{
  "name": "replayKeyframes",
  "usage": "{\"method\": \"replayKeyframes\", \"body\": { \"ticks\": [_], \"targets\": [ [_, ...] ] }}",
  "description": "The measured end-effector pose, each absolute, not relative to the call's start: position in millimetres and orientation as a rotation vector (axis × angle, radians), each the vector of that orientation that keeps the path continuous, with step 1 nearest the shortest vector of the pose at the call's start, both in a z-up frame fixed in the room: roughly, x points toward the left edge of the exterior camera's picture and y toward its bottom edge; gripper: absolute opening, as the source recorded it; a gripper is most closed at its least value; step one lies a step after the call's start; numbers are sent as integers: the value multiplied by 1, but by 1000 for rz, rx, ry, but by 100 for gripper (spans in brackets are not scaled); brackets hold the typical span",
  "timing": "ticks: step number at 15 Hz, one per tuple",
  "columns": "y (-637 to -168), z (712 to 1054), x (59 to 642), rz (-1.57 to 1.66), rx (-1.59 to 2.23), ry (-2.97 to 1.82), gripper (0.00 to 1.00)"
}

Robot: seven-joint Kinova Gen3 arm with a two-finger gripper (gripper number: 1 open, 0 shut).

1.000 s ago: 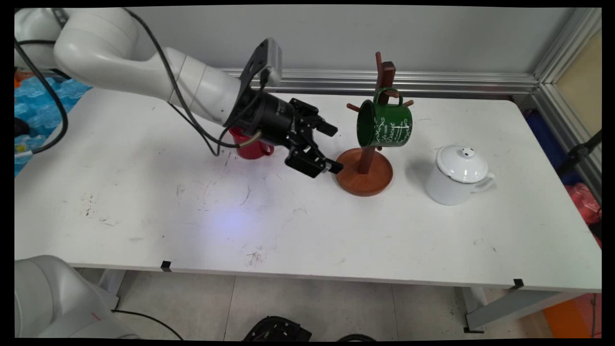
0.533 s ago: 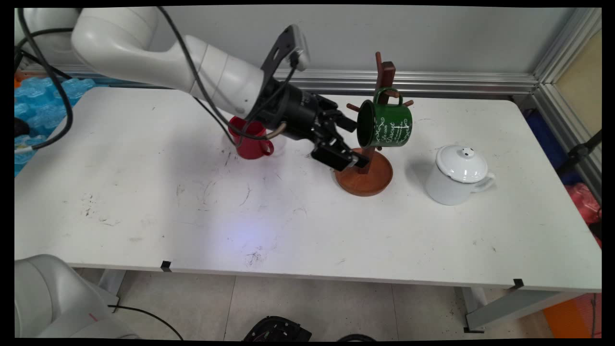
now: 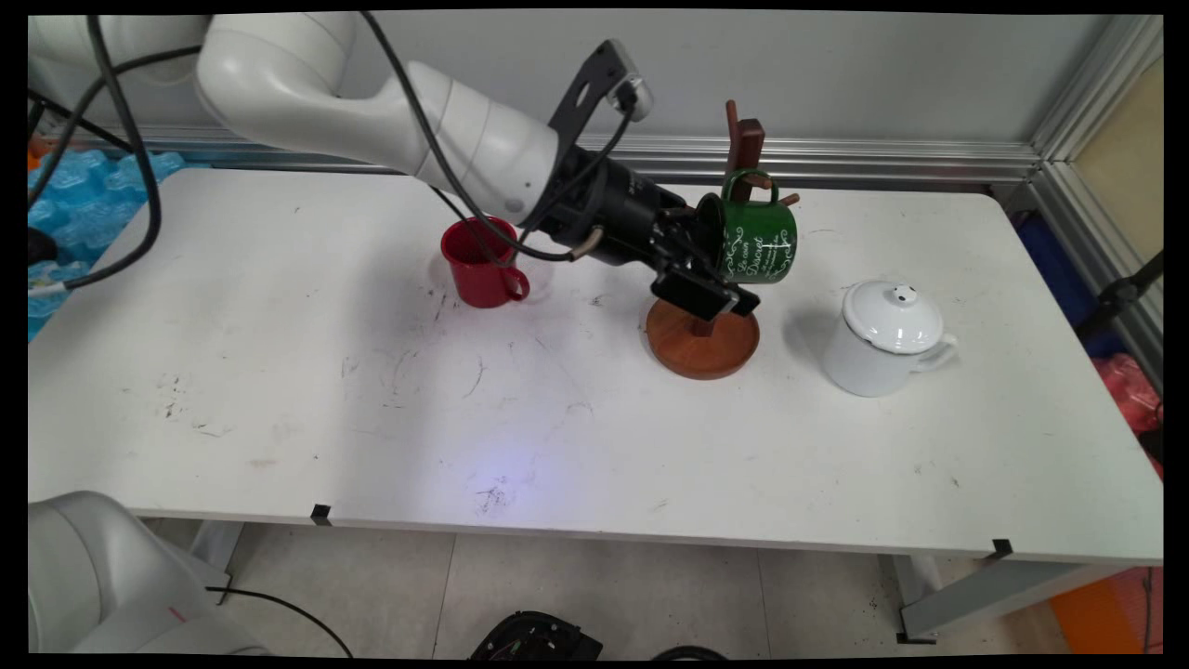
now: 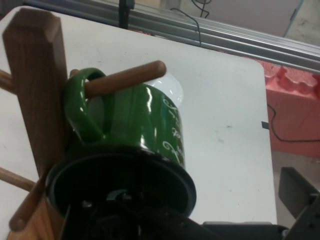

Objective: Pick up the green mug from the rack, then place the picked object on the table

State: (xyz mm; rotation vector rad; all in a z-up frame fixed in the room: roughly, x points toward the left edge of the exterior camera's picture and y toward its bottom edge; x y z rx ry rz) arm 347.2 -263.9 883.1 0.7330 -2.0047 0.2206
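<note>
Since the earlier frame we see the gripper [image 3: 711, 274] advance rightward to the green mug [image 3: 754, 240], hanging on the wooden rack [image 3: 703, 342] at frame centre-right, fingers spread astride its rim.

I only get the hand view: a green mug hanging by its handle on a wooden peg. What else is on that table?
Observer: A red metal mug stands upright on the white table, on the picture's left of the wooden mug tree in the main view.
Operator: And on the other side?
Observer: A white enamel pot with a lid stands to the right of the tree's round wooden base.
Operator: Where is the hand?
Observer: The hand is at the mouth of the green enamel mug, with its lower finger under the mug, above the base.
</note>
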Motion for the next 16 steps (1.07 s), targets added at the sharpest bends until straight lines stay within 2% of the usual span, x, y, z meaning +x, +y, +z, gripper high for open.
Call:
{"method": "replayKeyframes", "body": {
  "ticks": [8,9,16],
  "targets": [
    [-277,878,331,175,824,-1949,100],
    [-278,877,330,171,833,-1944,0],
    [-281,870,330,150,874,-1924,0]
  ]
}}
